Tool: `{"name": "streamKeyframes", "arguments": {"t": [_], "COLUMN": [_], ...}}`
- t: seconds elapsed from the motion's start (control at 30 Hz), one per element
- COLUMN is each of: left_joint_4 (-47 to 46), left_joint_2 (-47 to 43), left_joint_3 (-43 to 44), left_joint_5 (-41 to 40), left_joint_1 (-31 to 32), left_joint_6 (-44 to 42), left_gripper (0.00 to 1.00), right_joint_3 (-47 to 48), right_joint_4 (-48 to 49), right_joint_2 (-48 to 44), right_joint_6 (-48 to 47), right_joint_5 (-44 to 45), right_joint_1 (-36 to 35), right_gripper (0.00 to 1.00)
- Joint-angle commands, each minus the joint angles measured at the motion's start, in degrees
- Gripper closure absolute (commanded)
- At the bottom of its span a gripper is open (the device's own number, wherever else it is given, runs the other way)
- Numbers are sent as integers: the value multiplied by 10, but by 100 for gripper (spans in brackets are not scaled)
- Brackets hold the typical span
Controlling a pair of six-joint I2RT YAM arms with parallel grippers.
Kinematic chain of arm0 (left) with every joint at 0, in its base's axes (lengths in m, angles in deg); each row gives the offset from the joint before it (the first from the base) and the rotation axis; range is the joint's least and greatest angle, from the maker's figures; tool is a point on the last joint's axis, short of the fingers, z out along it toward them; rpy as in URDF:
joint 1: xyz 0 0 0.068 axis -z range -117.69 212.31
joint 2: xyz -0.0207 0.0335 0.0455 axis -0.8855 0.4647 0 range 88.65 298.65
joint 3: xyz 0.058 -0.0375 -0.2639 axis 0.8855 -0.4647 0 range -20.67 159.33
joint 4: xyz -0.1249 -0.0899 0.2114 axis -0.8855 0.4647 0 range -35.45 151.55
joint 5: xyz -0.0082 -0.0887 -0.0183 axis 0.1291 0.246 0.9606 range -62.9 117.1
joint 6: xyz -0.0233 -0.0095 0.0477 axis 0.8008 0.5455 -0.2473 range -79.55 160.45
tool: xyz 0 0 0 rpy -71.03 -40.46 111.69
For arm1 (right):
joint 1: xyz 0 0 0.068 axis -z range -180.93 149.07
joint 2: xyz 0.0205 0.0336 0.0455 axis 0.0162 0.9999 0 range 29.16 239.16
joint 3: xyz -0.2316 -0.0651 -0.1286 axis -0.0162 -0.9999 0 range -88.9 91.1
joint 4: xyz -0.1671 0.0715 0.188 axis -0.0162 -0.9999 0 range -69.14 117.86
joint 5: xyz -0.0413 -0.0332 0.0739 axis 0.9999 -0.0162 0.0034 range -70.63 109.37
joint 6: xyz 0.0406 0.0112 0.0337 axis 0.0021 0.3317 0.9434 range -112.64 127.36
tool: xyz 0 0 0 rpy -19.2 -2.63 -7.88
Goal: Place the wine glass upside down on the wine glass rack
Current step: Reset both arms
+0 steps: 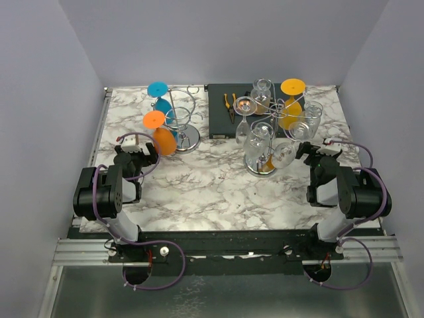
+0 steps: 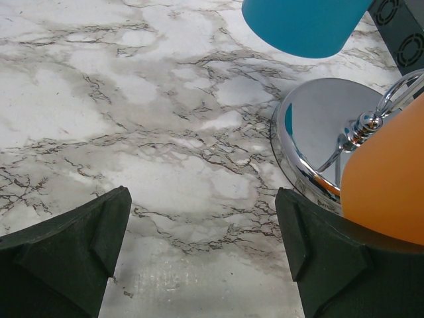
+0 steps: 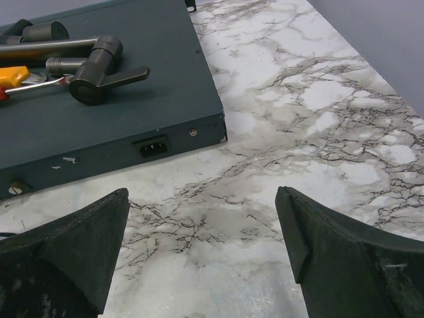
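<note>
left gripper (image 1: 140, 152) open | right gripper (image 1: 317, 152) open | opaque orange wine glass (image 1: 163, 141) inverted on chrome wire rack (image 1: 186, 138), 11 o'clock (just beside left gripper) | clear glasses (image 1: 265, 139) overlapping at 1 o'clock, count unclear

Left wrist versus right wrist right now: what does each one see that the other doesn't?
Only the left wrist: the chrome rack base, plus a teal glass and an orange glass close to it. Only the right wrist: the power socket on the side of a dark flat box and the tools lying on top. Both: the marble table and an open, empty gripper, the left gripper and the right gripper.
</note>
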Motion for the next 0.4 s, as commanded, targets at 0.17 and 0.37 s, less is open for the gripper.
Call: {"name": "streamKeyframes", "arguments": {"t": [0.17,0.37], "left_joint_4": [-2,-2], "left_joint_2": [3,0], "left_joint_3": [10,7], "left_joint_5": [-15,-18], "left_joint_1": [6,8], "left_joint_6": [4,2], "left_gripper": [1,1], "right_joint_3": [-5,-4], "right_joint_4": [17,18], "right_joint_2": [2,2], "right_joint_6": [-9,-9], "right_joint_5": [10,10], "right_joint_1": [2,1], "right_gripper": [0,0]}}
